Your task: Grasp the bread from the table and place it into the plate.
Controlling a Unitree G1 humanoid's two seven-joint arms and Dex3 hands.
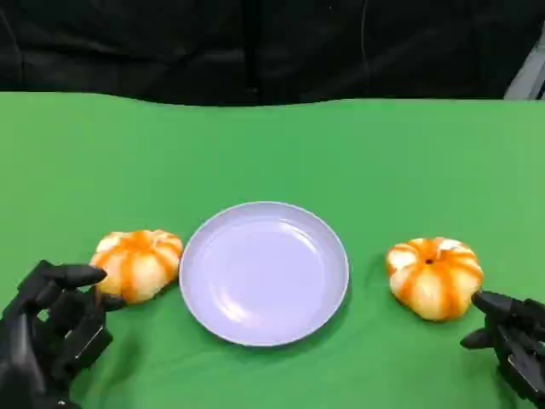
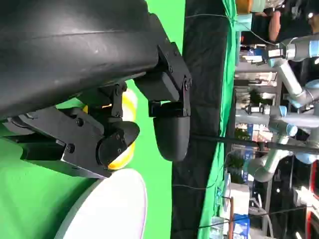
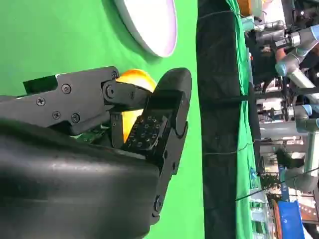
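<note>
Two round orange-and-white striped bread buns lie on the green table, one on each side of a pale lilac plate (image 1: pixel 337 256). The left bread (image 1: pixel 136 262) sits just left of the plate, and my left hand (image 1: pixel 51 328) hovers close in front of it with fingers slightly apart, holding nothing. The right bread (image 1: pixel 435 277) lies right of the plate, with my right hand (image 1: pixel 513 341) just in front of it, fingers apart and empty. In the left wrist view the bread (image 2: pixel 128 107) shows behind the fingers (image 2: pixel 169 127), beside the plate (image 2: pixel 112 209). The right wrist view shows the bread (image 3: pixel 134 82) past the fingers (image 3: pixel 164 114).
The plate (image 3: pixel 149 25) holds nothing. A black curtain (image 1: pixel 272 47) hangs behind the table's far edge. Other robot arms (image 2: pixel 279 124) and lab clutter stand beyond the table in the wrist views.
</note>
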